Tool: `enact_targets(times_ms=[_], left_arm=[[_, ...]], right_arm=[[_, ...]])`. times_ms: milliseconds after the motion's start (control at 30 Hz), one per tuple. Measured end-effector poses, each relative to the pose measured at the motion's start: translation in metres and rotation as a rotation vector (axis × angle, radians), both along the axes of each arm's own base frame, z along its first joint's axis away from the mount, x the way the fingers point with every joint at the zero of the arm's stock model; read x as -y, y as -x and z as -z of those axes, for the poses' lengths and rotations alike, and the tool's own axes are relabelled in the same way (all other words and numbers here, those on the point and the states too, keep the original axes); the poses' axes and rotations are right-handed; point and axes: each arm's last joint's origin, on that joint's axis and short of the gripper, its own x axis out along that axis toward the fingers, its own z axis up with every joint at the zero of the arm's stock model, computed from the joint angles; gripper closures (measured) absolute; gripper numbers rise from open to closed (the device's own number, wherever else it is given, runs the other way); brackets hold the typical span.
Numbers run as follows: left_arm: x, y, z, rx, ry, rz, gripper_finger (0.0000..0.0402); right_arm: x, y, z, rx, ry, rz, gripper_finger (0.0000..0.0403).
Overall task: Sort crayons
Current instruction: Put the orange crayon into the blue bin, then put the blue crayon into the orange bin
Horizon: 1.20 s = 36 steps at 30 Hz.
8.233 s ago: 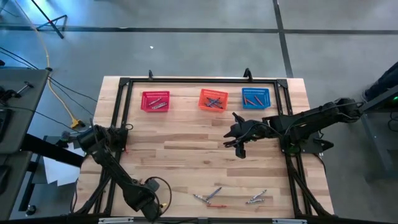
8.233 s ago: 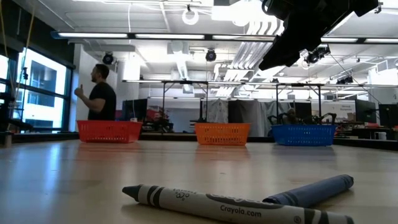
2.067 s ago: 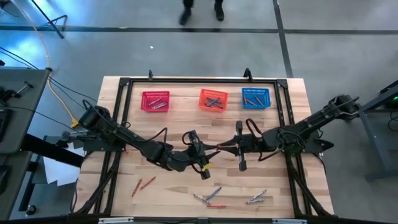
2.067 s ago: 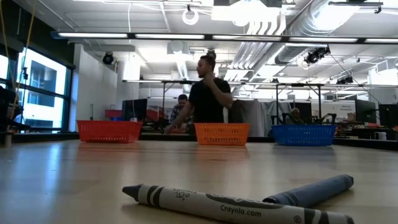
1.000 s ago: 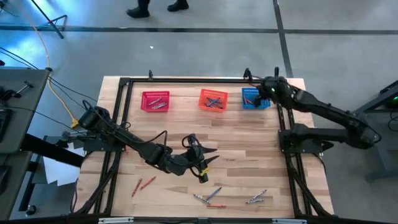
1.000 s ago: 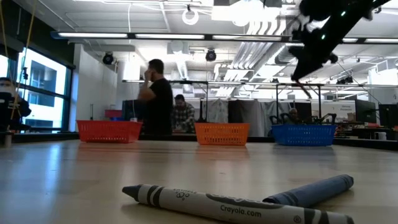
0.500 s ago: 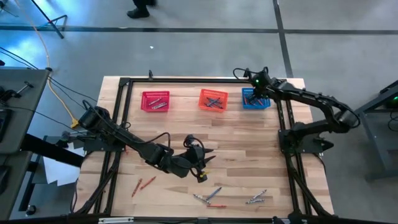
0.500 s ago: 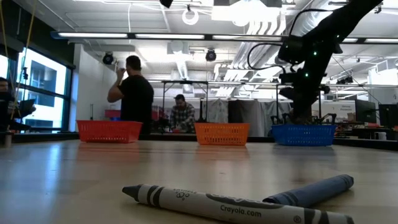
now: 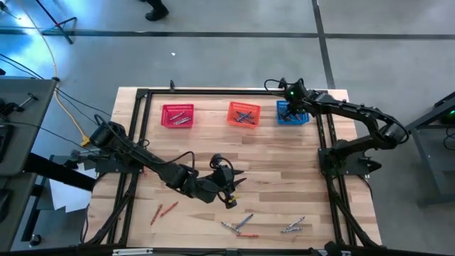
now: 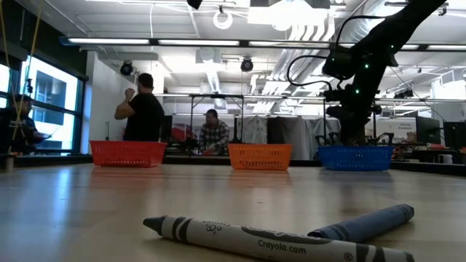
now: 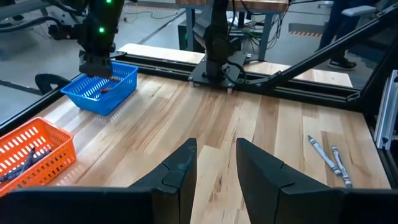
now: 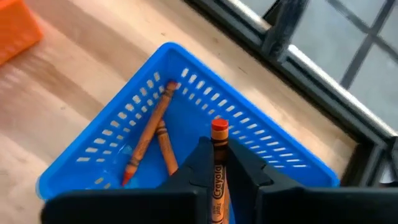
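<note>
i had the right gripper (image 12: 214, 163) hanging directly over the blue basket (image 12: 261, 134) at the far edge of the table, a red-orange crayon (image 12: 217, 163) pinched upright between its nearly closed fingers, tip toward the basket floor. two more orange crayons (image 12: 149, 134) already lay inside. i judged this the drop step: the crayon sat over its bin but had not fallen yet. the next move called for letting the fingers part enough to release it cleanly inside the rim, then lifting straight up clear of the mesh wall.

the left gripper (image 11: 214, 165) hovered over the middle of the table, fingers apart with a narrow gap and holding nothing. loose crayons (image 9: 242, 225) still waited at the near edge, with a couple of red ones (image 9: 163, 211) nearer the left side. i reckoned the left arm should go for those next.
</note>
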Motion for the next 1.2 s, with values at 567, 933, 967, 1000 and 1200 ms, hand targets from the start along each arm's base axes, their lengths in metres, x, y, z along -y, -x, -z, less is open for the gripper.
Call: enact_targets(times_ms=[567, 933, 967, 1000, 1200], left_arm=[[0.0, 0.0, 0.0, -0.001, -0.001, 0.0, 0.03], [-0.001, 0.001, 0.002, -0.027, -0.015, -0.003, 0.03], [-0.001, 0.002, 0.003, -0.037, -0.021, -0.004, 0.03], [-0.001, 0.002, 0.004, -0.047, -0.027, -0.007, 0.03], [-0.006, 0.002, 0.007, -0.082, -0.045, -0.02, 0.03]], right_arm=[[-0.009, 0.008, -0.006, -0.002, -0.039, 0.021, 0.0252], [-0.075, 0.033, -0.078, 0.512, -0.175, -0.229, 0.0258], [-0.086, 0.035, -0.081, 0.564, -0.221, -0.28, 0.0258], [-0.098, 0.037, -0.083, 0.609, -0.271, -0.331, 0.0258], [-0.155, 0.044, -0.082, 0.81, -0.478, -0.538, 0.0259]])
